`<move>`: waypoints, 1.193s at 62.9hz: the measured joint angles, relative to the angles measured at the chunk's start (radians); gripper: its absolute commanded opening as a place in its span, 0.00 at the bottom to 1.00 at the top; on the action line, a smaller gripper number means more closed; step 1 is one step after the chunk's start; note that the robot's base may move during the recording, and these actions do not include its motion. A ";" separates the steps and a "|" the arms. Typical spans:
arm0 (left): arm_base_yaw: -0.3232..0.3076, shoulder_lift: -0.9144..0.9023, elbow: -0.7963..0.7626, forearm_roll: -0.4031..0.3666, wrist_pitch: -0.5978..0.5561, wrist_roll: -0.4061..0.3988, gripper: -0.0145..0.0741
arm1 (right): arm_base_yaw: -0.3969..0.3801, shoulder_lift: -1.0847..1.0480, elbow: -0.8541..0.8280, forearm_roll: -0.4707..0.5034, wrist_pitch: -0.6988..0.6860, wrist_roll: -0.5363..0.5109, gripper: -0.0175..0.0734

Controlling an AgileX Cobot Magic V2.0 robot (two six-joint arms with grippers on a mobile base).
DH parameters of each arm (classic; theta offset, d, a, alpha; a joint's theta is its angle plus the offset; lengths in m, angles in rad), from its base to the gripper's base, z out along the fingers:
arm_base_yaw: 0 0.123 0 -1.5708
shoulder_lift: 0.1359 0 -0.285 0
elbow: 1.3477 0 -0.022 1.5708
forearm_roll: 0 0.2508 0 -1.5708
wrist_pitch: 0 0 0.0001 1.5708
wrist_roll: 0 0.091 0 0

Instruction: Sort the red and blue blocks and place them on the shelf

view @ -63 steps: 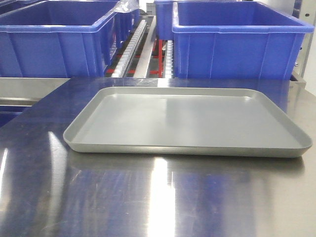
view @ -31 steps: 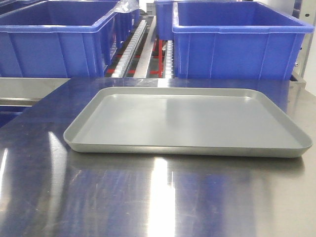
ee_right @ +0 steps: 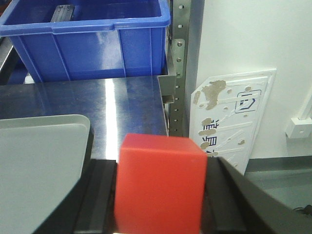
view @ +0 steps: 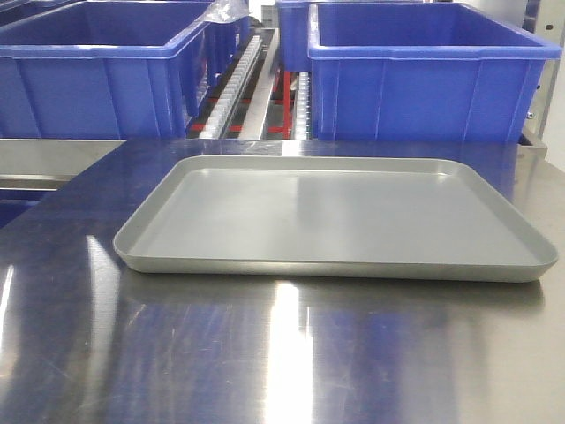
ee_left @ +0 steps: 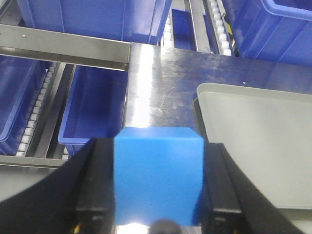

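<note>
A: Pinching anything, that left claw (ee_left: 158, 192)?

B: Yes. The blue block (ee_left: 158, 170) is squeezed between its two black fingers (ee_left: 95, 190), up in the air over the left end of the counter (ee_left: 161, 83). The grey tray (ee_left: 253, 141) lies on the counter, to the right of the block.

A: And the right claw (ee_right: 160, 200)?

B: Much the same: it is clamped on the red block (ee_right: 160, 175), with a finger against each side. It hangs at the counter's right end, with the tray's corner to its left. A white panel (ee_right: 234, 117) with printed marks stands against the wall on its right.

A: Where is the shelf (ee_left: 63, 46)?

B: Behind and to the left of the counter. The left wrist view shows its brushed-metal rail and white roller tracks (ee_left: 36, 112), with blue tubs (ee_left: 92, 19) resting on them. Both blocks are in the claws, off the shelf.

A: What does the front view give?

B: The tray lying flat on the shiny counter, two big blue tubs behind it, and rollers between them.
</note>
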 measured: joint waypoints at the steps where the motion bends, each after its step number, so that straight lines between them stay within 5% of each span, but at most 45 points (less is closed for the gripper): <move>1: 0.000 0.000 0.003 0.000 -0.006 0.000 0.31 | 0.000 0.000 0.000 0.000 0.000 0.000 0.25; 75: 0.000 -0.002 0.021 0.015 -0.027 0.000 0.31 | 0.000 0.000 0.000 0.000 0.000 0.000 0.25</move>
